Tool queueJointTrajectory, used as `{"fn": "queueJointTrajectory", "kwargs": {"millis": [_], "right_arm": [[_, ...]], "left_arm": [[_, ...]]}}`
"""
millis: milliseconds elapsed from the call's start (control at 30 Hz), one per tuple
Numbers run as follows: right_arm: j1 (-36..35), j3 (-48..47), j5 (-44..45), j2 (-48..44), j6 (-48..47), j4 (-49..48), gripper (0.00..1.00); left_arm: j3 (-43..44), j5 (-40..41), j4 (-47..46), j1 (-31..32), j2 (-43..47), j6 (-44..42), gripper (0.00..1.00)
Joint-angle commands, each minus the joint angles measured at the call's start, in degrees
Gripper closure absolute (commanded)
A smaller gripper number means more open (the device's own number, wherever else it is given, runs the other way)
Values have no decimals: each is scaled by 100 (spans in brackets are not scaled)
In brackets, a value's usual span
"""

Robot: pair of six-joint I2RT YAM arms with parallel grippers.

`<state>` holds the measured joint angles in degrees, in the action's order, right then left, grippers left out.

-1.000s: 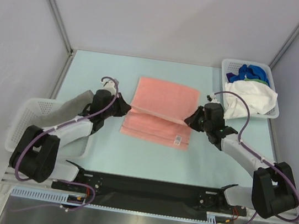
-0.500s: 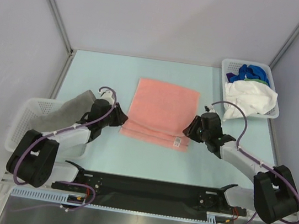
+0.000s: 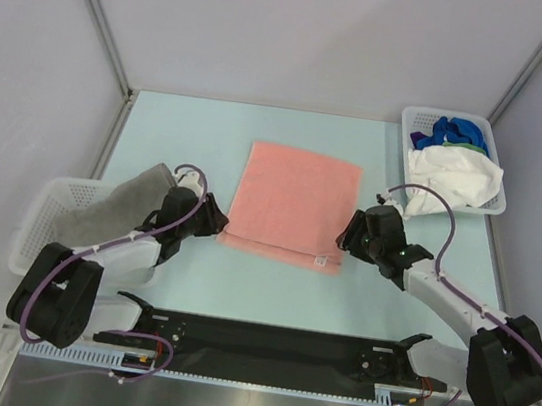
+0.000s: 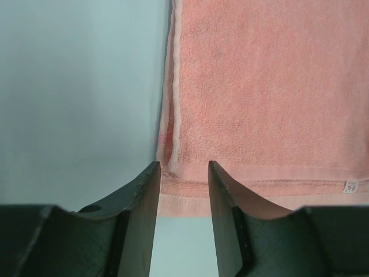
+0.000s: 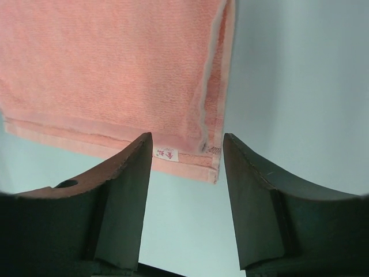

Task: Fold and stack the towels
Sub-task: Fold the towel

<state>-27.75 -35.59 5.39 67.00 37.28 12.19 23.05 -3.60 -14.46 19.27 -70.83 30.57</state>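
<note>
With the salmon pink towel [image 3: 291, 201] lying folded on the worktop [image 3: 180, 130] and both jaws apart, empty, at its near corners, close them to grip the towel again.

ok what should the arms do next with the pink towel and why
Likely close both on the towel: the left gripper and right gripper stand open at the near corners of the pink towel, which lies flat, folded over, ready for another fold.

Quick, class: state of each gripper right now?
Left gripper: open, holding nothing, at a corner of the pink towel.
Right gripper: open, holding nothing.
</note>
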Motion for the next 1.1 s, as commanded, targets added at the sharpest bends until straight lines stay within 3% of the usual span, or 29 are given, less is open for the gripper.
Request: {"fn": "queueJointTrajectory", "kwargs": {"millis": [0,367,800,1067], "right_arm": [[-11,-159,279,304,-45,109,44],[-11,131,235,621,96,-313,56],[-11,211,120,709,87,-480,79],[-3,176,85,691,52,-454,85]], "left_arm": [[95,70,119,33,34,81,57],[156,-194,-31,33,-370,169,58],[297,-282,-312,139,-889,222,60],[402,-256,-260,156,-889,204,66]]}}
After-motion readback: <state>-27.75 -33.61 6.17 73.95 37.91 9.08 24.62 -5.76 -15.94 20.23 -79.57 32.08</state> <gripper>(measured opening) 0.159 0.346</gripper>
